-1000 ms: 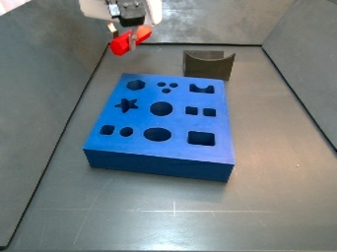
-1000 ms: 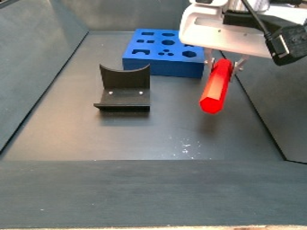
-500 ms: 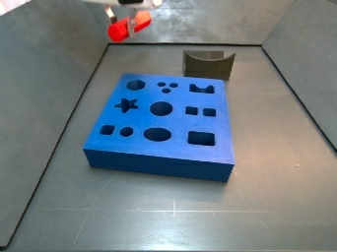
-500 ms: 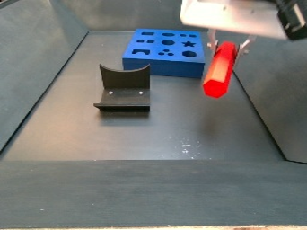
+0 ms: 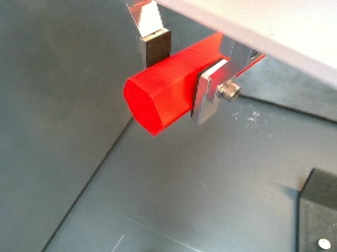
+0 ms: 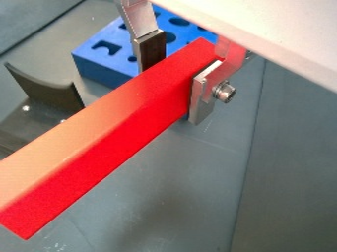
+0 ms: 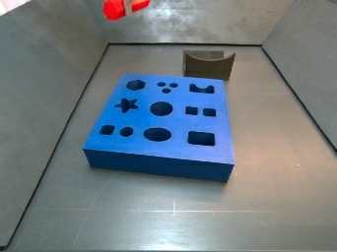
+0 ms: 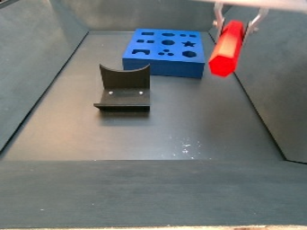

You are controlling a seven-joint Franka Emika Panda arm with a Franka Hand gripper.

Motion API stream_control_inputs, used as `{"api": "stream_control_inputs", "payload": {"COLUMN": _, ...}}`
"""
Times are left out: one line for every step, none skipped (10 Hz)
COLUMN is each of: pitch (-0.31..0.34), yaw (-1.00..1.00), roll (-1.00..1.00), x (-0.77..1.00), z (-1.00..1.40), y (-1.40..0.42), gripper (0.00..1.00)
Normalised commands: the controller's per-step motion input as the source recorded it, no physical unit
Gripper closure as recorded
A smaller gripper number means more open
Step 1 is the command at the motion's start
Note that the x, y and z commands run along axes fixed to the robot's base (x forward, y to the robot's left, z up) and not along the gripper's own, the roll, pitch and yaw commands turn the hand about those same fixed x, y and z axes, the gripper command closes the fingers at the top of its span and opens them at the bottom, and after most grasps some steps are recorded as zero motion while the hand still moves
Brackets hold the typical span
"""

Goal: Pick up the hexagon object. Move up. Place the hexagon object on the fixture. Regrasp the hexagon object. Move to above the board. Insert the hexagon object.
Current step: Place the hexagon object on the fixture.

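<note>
- Clearly, in both wrist views the tool [image 5: 182, 67] has its two flat silver fingers [image 6: 208, 91] pinched on the bright red elongated hexagon peg [image 6: 112, 157], one plate on each of two opposite faces.
- Near one end of the peg the dark pads press; the rest of its length juts out free beyond the fingers.
- In a side view the peg [image 8: 227, 48] hangs high in the air, about level, over the dark floor beside the far right corner region; only a sliver of the tool shows at the top edge.
- In a side view most of the red peg [image 7: 125, 8] shows at the upper edge, above the far left of the floor.
- Flat on the floor lies the thick blue rectangular board [image 7: 165, 126] with star, round, square and oval cut-outs, well apart from the peg.
- Past the board's far end stands the dark olive-grey fixture [image 8: 122, 87] with its curved notch, touching nothing.
</note>
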Motion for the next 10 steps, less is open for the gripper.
{"api": "stream_control_inputs", "payload": {"pitch": 0.078, "yaw": 0.01, "roll": 0.08, "x": 0.0, "z": 0.3, "y": 0.01, "gripper": 1.0}}
{"api": "stream_control_inputs", "payload": {"pitch": 0.079, "yaw": 0.02, "roll": 0.08, "x": 0.0, "z": 0.21, "y": 0.01, "gripper": 1.0}}
{"api": "stream_control_inputs", "payload": {"pitch": 0.149, "yaw": 1.0, "roll": 0.19, "x": 1.0, "z": 0.13, "y": -0.22, "gripper": 1.0}}
{"api": "stream_control_inputs", "payload": {"pitch": 0.157, "yaw": 1.0, "roll": 0.19, "x": 1.0, "z": 0.12, "y": -0.22, "gripper": 1.0}}
{"api": "stream_control_inputs", "payload": {"pitch": 0.217, "yaw": 1.0, "roll": 0.22, "x": 1.0, "z": 0.11, "y": -0.2, "gripper": 1.0}}
{"api": "stream_control_inputs", "payload": {"pitch": 0.241, "yaw": 0.93, "roll": 0.23, "x": 1.0, "z": 0.1, "y": -0.17, "gripper": 1.0}}
{"api": "stream_control_inputs", "payload": {"pitch": 0.187, "yaw": 0.59, "roll": 0.19, "x": 1.0, "z": 0.09, "y": -0.16, "gripper": 1.0}}
{"api": "stream_control_inputs", "payload": {"pitch": 0.161, "yaw": 0.45, "roll": 0.18, "x": 1.0, "z": 0.08, "y": -0.15, "gripper": 1.0}}
{"api": "stream_control_inputs", "payload": {"pitch": 0.122, "yaw": 0.21, "roll": 0.14, "x": 1.0, "z": 0.07, "y": -0.13, "gripper": 1.0}}
{"api": "stream_control_inputs", "payload": {"pitch": 0.111, "yaw": 0.15, "roll": 0.13, "x": 1.0, "z": 0.07, "y": -0.12, "gripper": 1.0}}
